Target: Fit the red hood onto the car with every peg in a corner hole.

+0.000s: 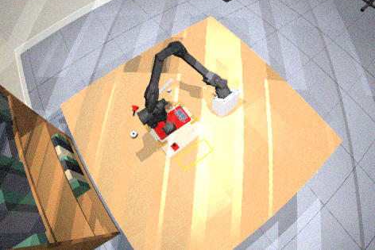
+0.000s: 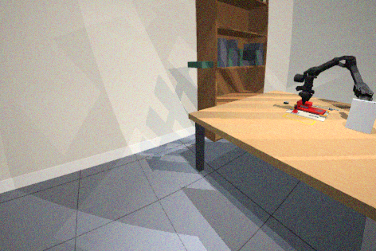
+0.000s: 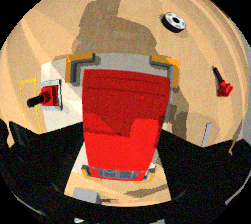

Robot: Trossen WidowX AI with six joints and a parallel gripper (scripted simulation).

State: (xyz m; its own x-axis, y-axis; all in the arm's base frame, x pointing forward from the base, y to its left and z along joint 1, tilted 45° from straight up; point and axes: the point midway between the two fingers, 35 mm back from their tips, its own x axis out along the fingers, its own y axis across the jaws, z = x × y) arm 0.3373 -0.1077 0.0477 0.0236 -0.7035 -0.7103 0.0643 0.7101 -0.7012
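My gripper is shut on the red hood and holds it low over the left part of the jig. The hood fills the middle of the wrist view, so my fingertips are hidden there. The red chassis sits in the jig, and its flat grey panel shows just right of the hood. The jig's white plate has orange corner brackets. The pegs are too small to make out.
A small red part lies on the plate's near end, beside a yellow outlined rectangle. A red cone-shaped piece and a white ring lie left of the jig. The arm's white base box stands to the right.
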